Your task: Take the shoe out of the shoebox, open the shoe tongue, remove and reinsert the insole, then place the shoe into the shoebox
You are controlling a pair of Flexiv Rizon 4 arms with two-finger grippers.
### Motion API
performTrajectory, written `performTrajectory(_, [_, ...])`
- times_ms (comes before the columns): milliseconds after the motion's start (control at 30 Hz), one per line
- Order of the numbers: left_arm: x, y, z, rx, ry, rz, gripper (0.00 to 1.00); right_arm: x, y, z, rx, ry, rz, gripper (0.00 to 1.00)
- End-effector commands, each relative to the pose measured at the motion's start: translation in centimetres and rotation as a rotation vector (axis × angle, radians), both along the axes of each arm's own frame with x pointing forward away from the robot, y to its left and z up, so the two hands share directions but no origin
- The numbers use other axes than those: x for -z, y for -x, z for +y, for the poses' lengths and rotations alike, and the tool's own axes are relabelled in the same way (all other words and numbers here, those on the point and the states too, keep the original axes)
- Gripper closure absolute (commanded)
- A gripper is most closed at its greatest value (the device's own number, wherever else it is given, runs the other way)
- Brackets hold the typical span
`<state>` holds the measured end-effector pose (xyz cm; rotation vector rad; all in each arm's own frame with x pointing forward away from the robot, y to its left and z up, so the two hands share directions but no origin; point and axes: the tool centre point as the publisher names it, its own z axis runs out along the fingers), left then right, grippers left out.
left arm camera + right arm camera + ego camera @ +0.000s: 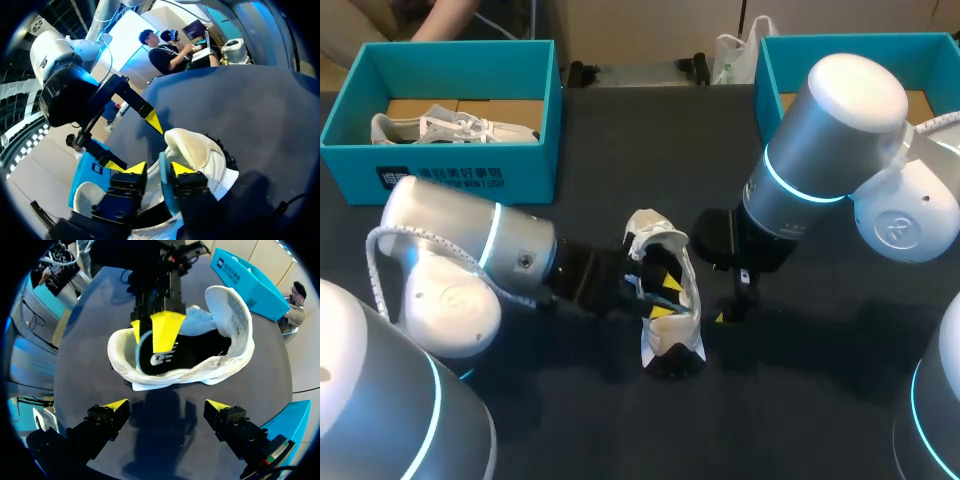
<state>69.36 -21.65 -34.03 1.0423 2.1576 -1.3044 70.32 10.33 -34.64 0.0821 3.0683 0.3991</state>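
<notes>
A white shoe (pixel 665 300) with a black lining stands upright mid-table, opening facing up. My left gripper (pixel 658 292) reaches into its heel from the left. In the left wrist view the left gripper (pixel 157 170) is open, and the teal edge of the insole (pixel 165 182) stands between its fingers, against one of them with a dark gap to the other. The black insole (pixel 161 359) is curled up at the heel. My right gripper (pixel 167 407) hangs open just short of the shoe (pixel 220 347), touching nothing. The right gripper (pixel 732 308) is beside the shoe's right flank.
A teal shoebox (pixel 350 120) at the back left holds another white shoe (pixel 440 128). A second teal box (pixel 765 70) stands at the back right, partly behind my right arm. The dark tabletop (pixel 600 150) lies bare between the boxes and the shoe.
</notes>
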Motion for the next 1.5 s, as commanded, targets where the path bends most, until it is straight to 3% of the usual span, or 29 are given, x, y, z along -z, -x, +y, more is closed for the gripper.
performTrajectory(33, [-1.7,0.4,1.8,0.014,-0.048,-0.010,0.54,0.0,0.1,0.0,0.000,0.000,-0.001,0.00])
performTrajectory(333, [-3.1,0.1,3.3,0.063,-0.122,-0.015,0.53,-1.5,-0.7,-2.0,-0.007,-0.038,0.015,0.00])
performTrajectory(700, [-3.9,-0.1,5.9,0.173,-0.249,-0.012,0.53,-3.1,-0.5,-7.6,0.017,-0.044,0.002,0.00])
performTrajectory(833, [-4.7,-0.3,7.0,0.230,-0.315,-0.018,0.54,-3.3,-0.1,-9.8,0.063,-0.013,0.052,0.00])
performTrajectory(1100, [-6.3,-0.7,8.6,0.346,-0.440,-0.019,0.56,-3.3,-0.1,-9.8,0.063,-0.013,0.052,0.00])
performTrajectory(1133, [-6.5,-0.8,8.7,0.362,-0.460,-0.020,0.64,-3.3,-0.1,-9.8,0.063,-0.013,0.052,0.00])
performTrajectory(1267, [-7.1,-1.0,9.4,0.414,-0.521,-0.020,0.68,-3.3,-0.1,-9.8,0.063,-0.013,0.052,0.00])
performTrajectory(1333, [-7.2,-1.3,9.9,0.443,-0.571,-0.025,1.00,-3.3,-0.1,-9.8,0.063,-0.013,0.052,0.00])
performTrajectory(1500, [-7.2,-1.9,10.8,0.503,-0.544,0.002,1.00,-3.3,-0.1,-9.8,0.063,-0.013,0.052,0.00])
